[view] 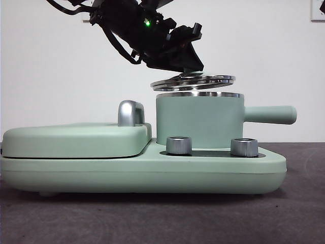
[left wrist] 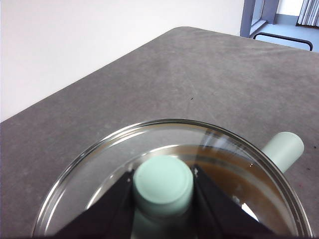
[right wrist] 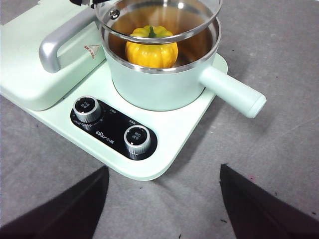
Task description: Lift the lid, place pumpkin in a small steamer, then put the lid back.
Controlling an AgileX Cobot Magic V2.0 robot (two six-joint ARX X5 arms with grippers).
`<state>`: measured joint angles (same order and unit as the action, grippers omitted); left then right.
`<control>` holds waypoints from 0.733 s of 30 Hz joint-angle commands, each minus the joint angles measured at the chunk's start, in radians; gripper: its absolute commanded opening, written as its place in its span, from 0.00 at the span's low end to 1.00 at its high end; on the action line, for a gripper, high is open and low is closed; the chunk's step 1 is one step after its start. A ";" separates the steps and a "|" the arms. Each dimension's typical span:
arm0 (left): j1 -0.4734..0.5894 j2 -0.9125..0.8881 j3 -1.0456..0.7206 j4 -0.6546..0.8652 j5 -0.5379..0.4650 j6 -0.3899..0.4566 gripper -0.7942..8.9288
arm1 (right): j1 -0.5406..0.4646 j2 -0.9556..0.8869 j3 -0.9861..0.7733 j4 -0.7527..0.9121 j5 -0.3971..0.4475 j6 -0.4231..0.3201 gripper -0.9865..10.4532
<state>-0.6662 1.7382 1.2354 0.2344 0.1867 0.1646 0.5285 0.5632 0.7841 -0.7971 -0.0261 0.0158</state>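
My left gripper [view: 189, 68] is shut on the mint-green knob [left wrist: 163, 185] of the round steel-rimmed lid [view: 193, 82] and holds it tilted just above the small steamer [view: 198, 121], apart from its rim. The lid also shows in the right wrist view [right wrist: 159, 20], and in the left wrist view [left wrist: 89, 174]. The yellow-orange pumpkin [right wrist: 151, 50] with a green stem sits inside the steamer [right wrist: 159, 84]. The steamer's long side handle [view: 270, 114] points right. My right gripper [right wrist: 162, 199] is open and empty, held above the table in front of the appliance.
The steamer stands on a mint-green appliance base [view: 152, 170] with two steel dials [view: 179, 145] [view: 244, 147]. A flat mint-green griddle cover [view: 76, 138] with a steel handle [view: 130, 113] takes up the left part. Dark grey table [view: 152, 218] lies around.
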 commanded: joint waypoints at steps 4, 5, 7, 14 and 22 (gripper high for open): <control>-0.030 0.022 0.033 0.037 0.021 0.033 0.09 | 0.007 0.003 0.002 0.006 0.002 0.010 0.39; -0.034 0.023 0.033 0.036 0.021 0.037 0.09 | 0.007 0.003 0.002 0.006 0.002 0.010 0.39; -0.037 0.029 0.033 0.035 0.021 0.037 0.09 | 0.007 0.003 0.002 0.006 0.003 0.010 0.39; -0.042 0.043 0.033 0.035 0.020 0.039 0.09 | 0.007 0.003 0.002 0.000 0.002 0.010 0.39; -0.041 0.041 0.034 0.025 -0.011 0.041 0.09 | 0.007 0.003 0.002 -0.008 0.005 0.010 0.39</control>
<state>-0.6998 1.7676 1.2358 0.2333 0.1791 0.1951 0.5285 0.5632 0.7841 -0.8112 -0.0250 0.0158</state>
